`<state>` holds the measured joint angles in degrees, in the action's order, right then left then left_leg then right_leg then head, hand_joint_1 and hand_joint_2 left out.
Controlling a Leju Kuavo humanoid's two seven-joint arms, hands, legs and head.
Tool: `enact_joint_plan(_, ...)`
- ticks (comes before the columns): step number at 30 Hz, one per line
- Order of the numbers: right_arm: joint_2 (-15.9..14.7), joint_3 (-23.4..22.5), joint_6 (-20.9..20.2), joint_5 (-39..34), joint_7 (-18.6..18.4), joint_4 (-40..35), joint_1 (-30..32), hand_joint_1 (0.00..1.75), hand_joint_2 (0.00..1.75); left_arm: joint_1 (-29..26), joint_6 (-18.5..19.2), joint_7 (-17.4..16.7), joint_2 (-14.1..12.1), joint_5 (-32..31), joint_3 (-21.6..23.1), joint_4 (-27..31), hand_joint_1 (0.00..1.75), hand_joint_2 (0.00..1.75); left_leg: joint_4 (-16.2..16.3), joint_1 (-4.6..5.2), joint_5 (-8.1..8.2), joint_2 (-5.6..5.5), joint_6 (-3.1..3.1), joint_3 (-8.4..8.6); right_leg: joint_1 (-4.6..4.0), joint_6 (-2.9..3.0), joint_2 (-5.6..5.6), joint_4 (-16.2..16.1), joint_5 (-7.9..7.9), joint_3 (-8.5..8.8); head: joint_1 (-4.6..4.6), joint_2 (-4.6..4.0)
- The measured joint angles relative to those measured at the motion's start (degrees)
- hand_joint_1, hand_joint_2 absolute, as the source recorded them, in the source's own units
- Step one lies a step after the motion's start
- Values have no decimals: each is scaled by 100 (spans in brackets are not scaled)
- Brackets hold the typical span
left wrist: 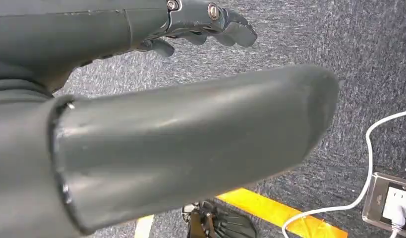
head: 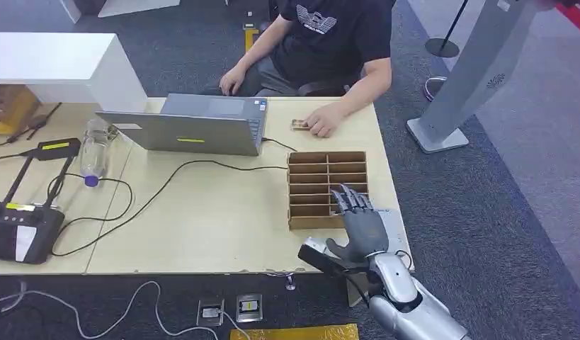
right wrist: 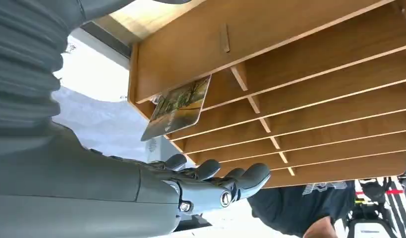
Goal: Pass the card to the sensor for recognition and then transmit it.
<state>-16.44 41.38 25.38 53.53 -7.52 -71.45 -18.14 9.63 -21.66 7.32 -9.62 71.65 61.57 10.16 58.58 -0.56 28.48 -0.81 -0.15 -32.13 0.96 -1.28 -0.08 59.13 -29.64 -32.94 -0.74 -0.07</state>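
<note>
We see a pale desk [head: 216,227] carrying a laptop [head: 195,127] at its far edge, a bottle [head: 94,152] and scanner [head: 21,223] toward the left, and a slotted rack [head: 322,185] near the right edge.

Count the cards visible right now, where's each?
2. One card sticks out of a slot in the wooden organizer, near the right hand. Another card lies under the person's hand. More may sit hidden in slots.

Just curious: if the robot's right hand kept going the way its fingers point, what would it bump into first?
Probably the wooden slotted rack; the right robot hand points at its near rows, where a card sticks out. Depth is unclear.
</note>
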Motion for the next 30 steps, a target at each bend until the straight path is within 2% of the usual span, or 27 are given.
enact_joint_plan(8, 4, 0, 48, 9, 72, 113, -100, 0, 175, 0, -35, 0, 2, 24, 0, 0, 0, 0, 0, 0, 0, 0, 0, -1, 0, 0, -2, 0, 0, 1, -2, 0)
enact_joint_plan(15, 151, 2, -35, 354, -352, 214, -147, 0, 175, 0, 4, 0, 0, 17, 0, 0, 0, 0, 0, 0, 0, 0, 0, -1, 0, 0, -1, 1, 0, 1, 0, 0)
enact_joint_plan(22, 118, -147, -723, 684, -664, 205, -284, 0, 175, -5, 55, -4, 2, -20, 0, 0, 0, 0, 1, 0, -1, -1, 0, 1, 0, 0, -5, 0, 0, 0, -2, 0)
enact_joint_plan(25, -37, -313, -1111, 754, -835, -68, -242, 0, 175, -10, 57, -20, 0, -26, 0, 0, 0, 0, 1, 1, 0, 0, 0, 1, 1, 0, -2, -1, 0, 1, -4, 0)
enact_joint_plan(30, -252, -568, -1466, 748, -992, -549, -143, 0, 175, -11, 74, -24, 2, -70, 0, 0, 0, 0, 1, 1, 0, 1, 0, 2, 1, 0, 3, -4, 0, 0, -2, 0)
